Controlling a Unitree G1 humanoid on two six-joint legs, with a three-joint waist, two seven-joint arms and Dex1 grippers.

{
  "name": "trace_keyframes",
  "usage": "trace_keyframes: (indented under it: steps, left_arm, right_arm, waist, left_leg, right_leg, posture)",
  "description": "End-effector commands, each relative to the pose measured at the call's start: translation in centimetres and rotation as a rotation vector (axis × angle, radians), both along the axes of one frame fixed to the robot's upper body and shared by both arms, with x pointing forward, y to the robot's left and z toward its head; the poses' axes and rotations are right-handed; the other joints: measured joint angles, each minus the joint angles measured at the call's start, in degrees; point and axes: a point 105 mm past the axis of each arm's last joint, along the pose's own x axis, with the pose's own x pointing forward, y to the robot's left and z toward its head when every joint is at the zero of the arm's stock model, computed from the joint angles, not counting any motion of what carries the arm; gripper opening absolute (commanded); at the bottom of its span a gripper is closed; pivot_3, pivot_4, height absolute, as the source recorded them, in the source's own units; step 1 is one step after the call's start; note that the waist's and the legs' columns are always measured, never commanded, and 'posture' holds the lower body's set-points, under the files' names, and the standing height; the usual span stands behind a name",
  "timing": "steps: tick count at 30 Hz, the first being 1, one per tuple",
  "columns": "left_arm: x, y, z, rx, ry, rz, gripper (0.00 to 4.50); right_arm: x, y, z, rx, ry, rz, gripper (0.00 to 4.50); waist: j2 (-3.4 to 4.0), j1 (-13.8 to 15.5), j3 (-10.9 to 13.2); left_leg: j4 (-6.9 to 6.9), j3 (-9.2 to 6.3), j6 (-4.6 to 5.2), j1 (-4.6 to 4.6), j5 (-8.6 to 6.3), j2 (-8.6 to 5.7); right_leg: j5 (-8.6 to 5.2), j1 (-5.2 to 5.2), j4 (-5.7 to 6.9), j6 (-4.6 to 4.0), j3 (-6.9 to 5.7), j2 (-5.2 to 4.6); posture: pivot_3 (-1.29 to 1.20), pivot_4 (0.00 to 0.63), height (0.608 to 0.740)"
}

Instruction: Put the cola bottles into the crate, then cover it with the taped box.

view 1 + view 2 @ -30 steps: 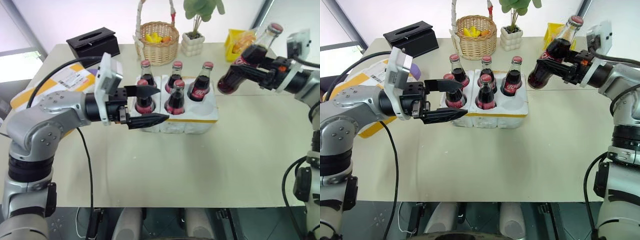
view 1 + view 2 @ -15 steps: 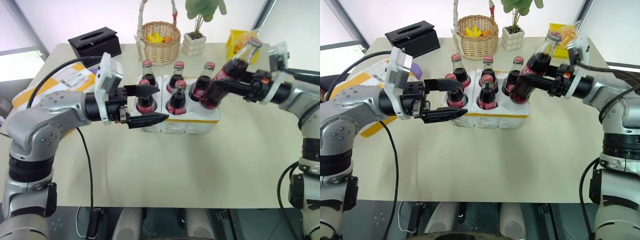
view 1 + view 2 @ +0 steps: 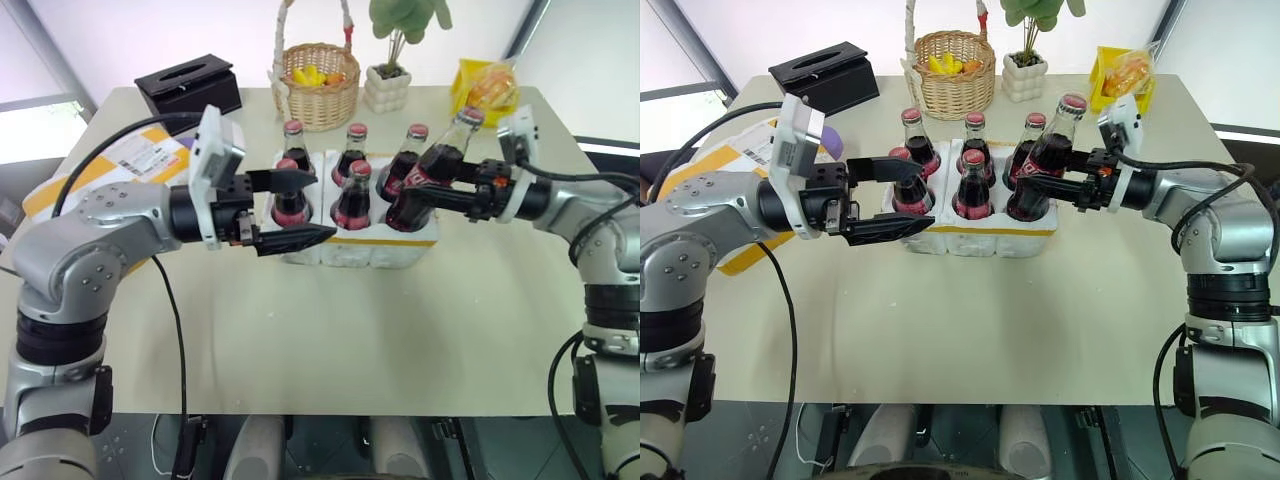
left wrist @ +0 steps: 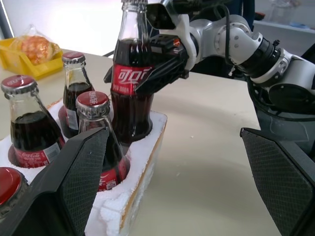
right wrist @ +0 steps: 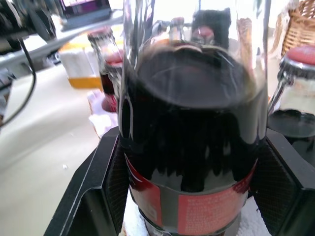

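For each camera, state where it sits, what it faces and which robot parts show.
Head eye views: look down over the table at the crate; both arms show.
Left wrist view: looks along the open left pincer at the held bottle.
Right wrist view: right pincer clamps that bottle.
Shared: the held bottle.

The left hand (image 3: 292, 208) hangs level at the crate's (image 3: 400, 250) left end, fingers spread wide. The right hand (image 3: 1044, 186) reaches in from the crate's right, fingers clamped around a tilted cola bottle (image 3: 1042, 166).
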Motion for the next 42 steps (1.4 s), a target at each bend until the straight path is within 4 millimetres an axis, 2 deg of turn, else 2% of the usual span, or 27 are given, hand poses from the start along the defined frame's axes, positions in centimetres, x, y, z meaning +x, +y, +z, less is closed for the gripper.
trace_keyframes:
  steps: [1,9,11,13,18,23,28,30,33,38,42]
  left_arm:
    - [-0.6,0.2,1.3,-0.008,-0.063,-0.007,4.5]
    - [-0.7,0.3,1.2,-0.005,-0.063,-0.003,4.5]
    - [-0.7,0.3,1.2,-0.004,-0.063,-0.003,4.5]
    - [-0.7,0.3,1.2,-0.003,-0.063,-0.004,4.5]
    - [-0.7,0.3,1.2,-0.002,-0.062,-0.005,4.5]
    - [-0.7,1.1,1.1,0.011,-0.079,0.039,4.5]
    - [-0.9,3.7,1.5,0.053,-0.131,0.169,4.5]
    - [-0.9,5.1,1.3,0.121,-0.182,0.26,4.5]
    - [-1.0,7.2,0.6,0.263,-0.294,0.393,4.5]
    - [-2.2,11.7,-1.9,0.558,-0.39,0.572,4.5]
    - [-3.4,16.4,-3.2,0.713,-0.401,0.778,4.5]
  right_arm:
    - [-0.1,0.7,0.0,-0.145,-0.131,0.015,2.66]
    - [0.0,1.4,-1.2,-0.186,-0.108,0.028,2.66]
    - [0.0,1.5,-1.5,-0.184,-0.083,0.034,3.71]
    - [-0.2,1.5,-2.0,-0.206,-0.072,0.049,4.44]
    - [-0.7,1.0,-1.3,-0.21,-0.102,0.058,4.44]
    - [-1.7,-1.2,1.2,-0.136,-0.108,0.053,4.44]
    - [-1.9,-4.8,4.3,-0.081,-0.143,-0.04,4.44]
    - [-2.1,-6.3,5.2,-0.1,-0.166,-0.076,4.44]
    - [-2.8,-7.5,6.5,-0.108,-0.187,-0.077,4.44]
    - [-4.0,-7.1,8.5,-0.048,-0.218,0.004,4.44]
    - [-4.4,-5.4,8.4,-0.024,-0.22,0.097,4.44]
  waist:
    - [0.0,-0.02,0.0]
    - [0.0,0.1,0.0]
    - [0.0,0.1,0.0]
    - [-0.01,0.05,0.0]
    - [-0.01,0.02,0.0]
    - [-0.01,0.05,0.0]
    - [-0.01,-0.13,0.0]
    - [-0.01,-0.2,0.0]
    - [0.0,-0.22,0.0]
    - [0.01,-0.47,0.0]
    - [-0.02,-0.35,-0.02]
  left_leg:
    - [0.0,0.0,0.0,0.0,0.0,0.0]
    - [0.02,0.0,0.0,-0.01,0.0,0.0]
    - [0.01,0.0,0.0,0.0,0.0,0.0]
    - [0.01,-0.01,0.0,0.0,0.0,0.0]
    - [0.03,-0.01,0.0,0.02,0.0,0.0]
    - [0.03,0.0,0.0,0.01,0.0,0.0]
    - [0.01,0.0,0.0,0.02,0.0,0.01]
    - [0.02,0.01,0.0,0.03,0.0,0.02]
    - [0.01,0.04,0.0,0.04,0.0,0.02]
    - [-0.06,0.31,-0.01,0.05,-0.01,0.08]
    - [-0.07,0.55,-0.02,0.07,-0.03,0.13]
  right_leg:
    - [0.0,0.0,0.0,0.0,0.0,0.0]
    - [0.0,0.0,0.0,0.0,0.0,0.0]
    - [0.0,0.0,0.0,0.0,0.0,0.0]
    - [0.0,0.01,0.0,0.0,0.0,0.0]
    - [0.0,0.02,0.02,0.0,0.0,0.0]
    - [0.0,0.02,0.01,-0.01,0.0,0.0]
    - [0.0,0.01,0.01,-0.01,0.0,0.0]
    - [-0.01,0.01,0.01,-0.03,0.01,0.0]
    - [-0.05,0.02,0.0,-0.12,0.02,0.0]
    - [-0.1,-0.16,-0.03,-0.31,0.25,0.01]
    - [-0.09,-0.25,-0.04,-0.34,0.47,0.03]
  posture:
    - [0.0,0.15,0.74]
    - [0.0,0.15,0.74]
    - [0.0,0.15,0.74]
    - [0.0,0.15,0.74]
    - [0.0,0.15,0.74]
    - [0.0,0.15,0.74]
    - [0.0,0.15,0.74]
    - [0.0,0.15,0.74]
    - [0.0,0.15,0.74]
    - [0.0,0.15,0.74]
    - [0.0,0.15,0.74]
